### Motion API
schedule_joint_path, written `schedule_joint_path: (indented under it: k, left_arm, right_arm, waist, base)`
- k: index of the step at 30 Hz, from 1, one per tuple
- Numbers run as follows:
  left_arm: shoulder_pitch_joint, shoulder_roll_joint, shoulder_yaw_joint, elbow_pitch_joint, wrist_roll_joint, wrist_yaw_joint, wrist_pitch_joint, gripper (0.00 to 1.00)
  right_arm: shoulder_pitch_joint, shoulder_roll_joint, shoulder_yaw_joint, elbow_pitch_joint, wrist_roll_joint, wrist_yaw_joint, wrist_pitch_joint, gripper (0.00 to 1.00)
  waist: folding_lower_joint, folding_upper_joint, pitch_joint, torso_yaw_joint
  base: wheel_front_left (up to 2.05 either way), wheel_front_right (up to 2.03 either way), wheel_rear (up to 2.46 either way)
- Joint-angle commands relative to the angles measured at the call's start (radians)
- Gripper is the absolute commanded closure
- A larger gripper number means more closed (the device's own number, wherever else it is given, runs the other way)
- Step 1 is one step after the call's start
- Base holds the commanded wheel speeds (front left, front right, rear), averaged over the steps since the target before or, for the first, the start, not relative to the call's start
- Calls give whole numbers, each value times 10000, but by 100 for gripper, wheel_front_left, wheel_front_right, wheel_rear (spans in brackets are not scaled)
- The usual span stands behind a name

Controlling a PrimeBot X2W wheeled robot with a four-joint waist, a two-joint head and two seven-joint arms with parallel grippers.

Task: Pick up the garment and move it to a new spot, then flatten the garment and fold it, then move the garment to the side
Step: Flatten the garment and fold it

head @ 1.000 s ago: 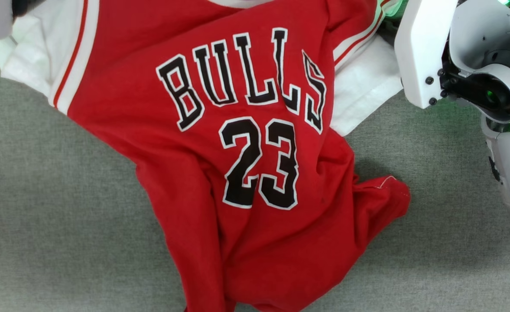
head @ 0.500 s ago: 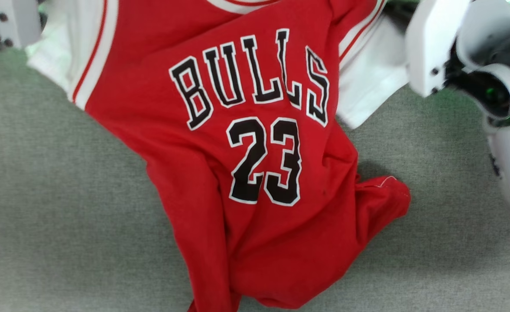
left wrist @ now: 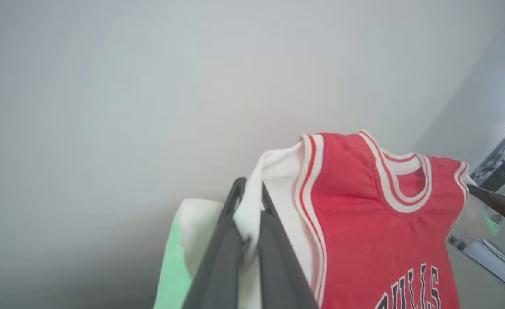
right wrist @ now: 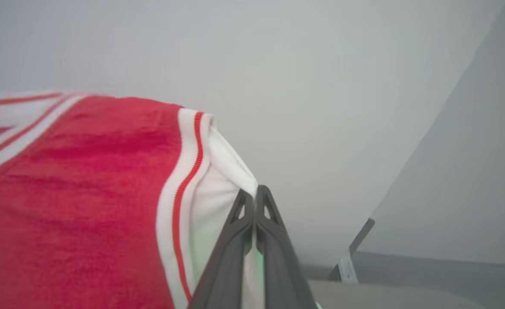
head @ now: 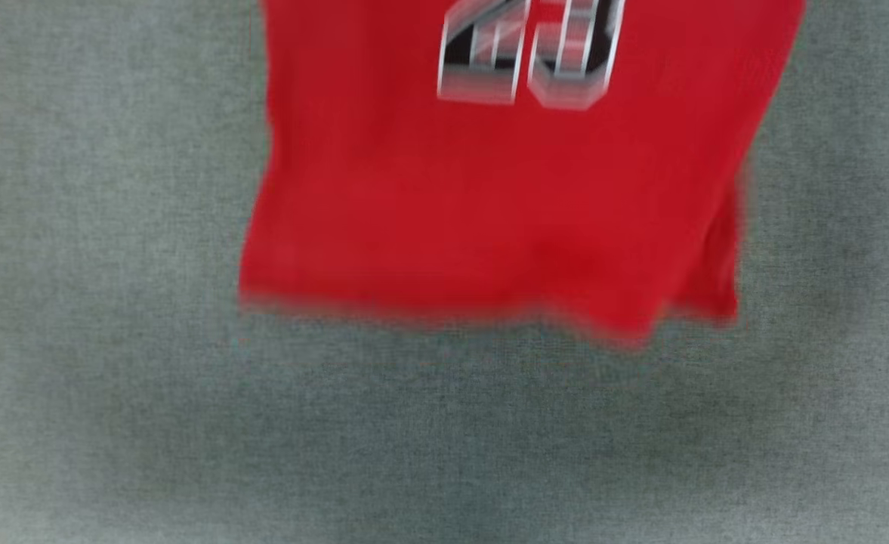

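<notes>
The garment (head: 489, 189), a red jersey with black-and-white print, hangs in the air above the grey fabric surface (head: 112, 415); its lower hem is blurred in the head view. In the left wrist view my left gripper (left wrist: 250, 193) is shut on a white sleeve of the garment (left wrist: 364, 223). In the right wrist view my right gripper (right wrist: 254, 195) is shut on the other white sleeve of the garment (right wrist: 85, 193). The jersey is stretched between the two grippers, neckline up. The right gripper's dark finger (left wrist: 499, 206) shows at the far sleeve in the left wrist view.
The grey fabric surface spreads all around below the hanging jersey. A pale wall (left wrist: 149, 86) stands behind the garment in both wrist views. A metal frame edge (right wrist: 351, 253) shows low at the right of the right wrist view.
The left gripper has shut on the white sleeve. The garment, which lay crumpled on the surface, has been lifted and now hangs spread; both arms have left the head view.
</notes>
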Motion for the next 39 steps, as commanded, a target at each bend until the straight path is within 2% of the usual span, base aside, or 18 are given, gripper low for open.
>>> schedule_joint_path:
  k: [1,5,11,14,18,24,27,31,32,33,39]
  left_arm:
    - [-670,-263,290,531,293,18,-738,100]
    - [-1899,-779,1014,1594,382,19,-2201,100]
    - [-2573,-1004,1607,2119,300,24,-2703,100]
    - [-2178,-868,1591,1992,137,24,-2706,100]
    - [-1281,-596,1317,1278,-186,21,-2398,100]
    - [952,396,1006,-816,-932,19,-2135,100]
    - [2156,855,1044,-1870,-1371,18,-2173,100]
    - [4025,1528,997,-3330,-1757,18,-2238,100]
    - [4525,1645,939,-3647,-1816,18,-2252,100]
    - [4525,1645,939,-3647,-1816,18,-2252,100]
    - [7397,2083,830,-5122,-2012,18,-2622,100]
  right_arm:
    - [-818,101,-575,214,-650,-11,-586,100]
    - [-2662,362,-1884,666,-1887,-13,-2016,100]
    - [-4370,596,-2884,1635,-3071,-22,-3459,100]
    - [-4543,562,-2729,2315,-3216,-21,-3800,100]
    - [-3860,327,-2272,3112,-2967,-21,-4182,100]
    - [-2077,-81,-1023,3422,-1831,-15,-4419,100]
    - [-805,-305,-69,2931,-924,-13,-4130,100]
    - [1430,-671,1040,1357,448,-12,-3103,100]
    - [2050,-807,1132,847,830,-12,-2681,100]
    - [2050,-807,1132,847,830,-12,-2681,100]
    - [5786,-1218,717,-2618,2467,-12,-133,100]
  waist:
    - [0,0,164,-66]
    - [0,0,320,-220]
    - [0,0,292,-347]
    - [0,0,295,-357]
    - [0,0,299,-327]
    - [0,0,129,-229]
    - [0,0,-97,-224]
    - [0,0,-544,-221]
    - [0,0,-667,-187]
    - [0,0,-667,-187]
    - [0,0,-1371,53]
  base:
    - [0,0,0]
    - [0,0,0]
    - [0,0,0]
    - [0,0,0]
    - [0,0,0]
    - [0,0,0]
    - [0,0,0]
    - [0,0,0]
    - [0,0,0]
    - [0,0,0]
    - [0,0,0]
